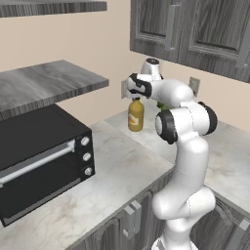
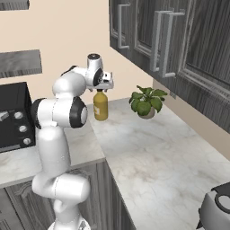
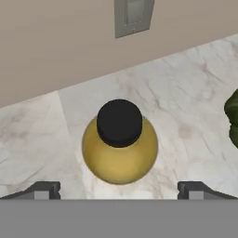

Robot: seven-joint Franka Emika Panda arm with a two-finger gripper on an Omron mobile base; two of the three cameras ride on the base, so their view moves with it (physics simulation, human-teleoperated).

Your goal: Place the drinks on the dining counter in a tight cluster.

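Amber-orange, black-capped, the juice jug (image 3: 120,148) is seen upright on the marble counter (image 2: 152,148) near the wall. Directly above it the gripper (image 1: 135,95) is held, jaws spread wide, nothing grasped. Rigid and probably smooth; best clamped across the body below the cap.

The arm is folded at the elbow, wrist pointing down, gripper (image 3: 119,191) spread wide with 2 fingertips (image 3: 44,189) apart.
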